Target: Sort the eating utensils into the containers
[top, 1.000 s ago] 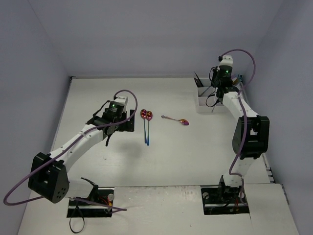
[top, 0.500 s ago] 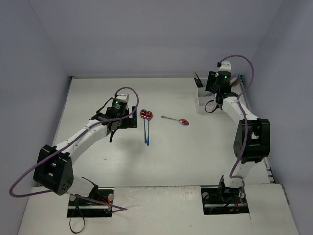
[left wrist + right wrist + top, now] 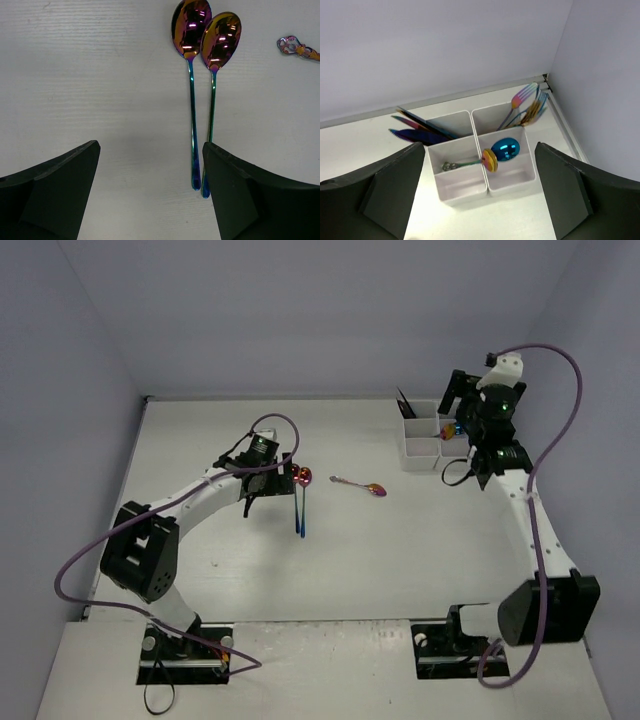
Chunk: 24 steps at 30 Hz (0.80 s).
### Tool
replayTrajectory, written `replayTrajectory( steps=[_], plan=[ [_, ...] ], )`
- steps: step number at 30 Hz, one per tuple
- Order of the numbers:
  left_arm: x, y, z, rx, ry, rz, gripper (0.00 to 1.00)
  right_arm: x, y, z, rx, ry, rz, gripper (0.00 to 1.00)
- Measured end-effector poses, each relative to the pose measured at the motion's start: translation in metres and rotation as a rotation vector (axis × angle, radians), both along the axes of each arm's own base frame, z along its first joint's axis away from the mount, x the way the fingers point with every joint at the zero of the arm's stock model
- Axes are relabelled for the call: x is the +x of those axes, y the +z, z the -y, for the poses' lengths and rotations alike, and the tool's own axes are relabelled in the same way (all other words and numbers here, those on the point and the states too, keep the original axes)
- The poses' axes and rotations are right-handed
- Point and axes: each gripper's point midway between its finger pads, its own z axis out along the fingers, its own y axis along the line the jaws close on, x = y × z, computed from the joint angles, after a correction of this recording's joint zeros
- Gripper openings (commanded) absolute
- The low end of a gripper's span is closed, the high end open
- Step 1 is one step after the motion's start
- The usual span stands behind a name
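Two long iridescent spoons (image 3: 191,22) (image 3: 221,32) lie side by side on the table, bowls away from me, also in the top view as a pair of spoons (image 3: 300,495). My left gripper (image 3: 150,192) is open just above the table, and their handle tips lie by its right finger (image 3: 260,200). A small spoon (image 3: 362,485) lies further right. The white tray (image 3: 462,192) holds knives (image 3: 415,131), forks (image 3: 527,106), a blue-bowled spoon (image 3: 506,149) and a small gold-bowled spoon (image 3: 489,160). My right gripper (image 3: 480,200) hangs open above the tray, holding nothing.
The tray (image 3: 425,437) stands at the back right near the side wall (image 3: 590,390). The back wall (image 3: 300,320) runs close behind it. The right arm's purple cable (image 3: 560,370) loops above the wrist.
The right gripper has opened and lifted back to the right of the tray. The left arm has swung right, bringing its open gripper just left of the two long spoons.
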Motion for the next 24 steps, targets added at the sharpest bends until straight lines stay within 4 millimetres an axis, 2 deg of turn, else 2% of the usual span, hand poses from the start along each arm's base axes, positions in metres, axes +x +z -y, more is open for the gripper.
replayTrajectory(
  steps=[4, 7, 9, 13, 16, 20, 24],
  plan=[
    [0.013, -0.011, 0.013, 0.014, -0.004, -0.015, 0.68, -0.041, 0.012, -0.001, 0.052, -0.003, 0.034, 0.91],
    [0.019, -0.024, 0.021, 0.035, -0.009, -0.036, 0.62, -0.061, 0.016, -0.005, 0.091, 0.012, 0.049, 0.91],
    [0.021, -0.032, 0.026, 0.05, -0.011, -0.049, 0.58, -0.072, 0.012, -0.008, 0.113, 0.024, 0.045, 0.91],
    [0.026, -0.045, 0.035, 0.081, -0.009, -0.064, 0.5, -0.091, -0.011, -0.013, 0.143, 0.045, -0.007, 0.91],
    [0.028, -0.051, 0.04, 0.095, -0.005, -0.067, 0.48, -0.104, -0.024, -0.016, 0.157, 0.056, -0.042, 0.92],
    [0.033, -0.056, 0.044, 0.11, 0.004, -0.067, 0.44, -0.117, -0.03, -0.017, 0.165, 0.064, -0.06, 0.92],
    [0.037, -0.062, 0.044, 0.126, 0.021, -0.073, 0.34, -0.126, -0.034, -0.018, 0.166, 0.069, -0.072, 0.92]
  ],
)
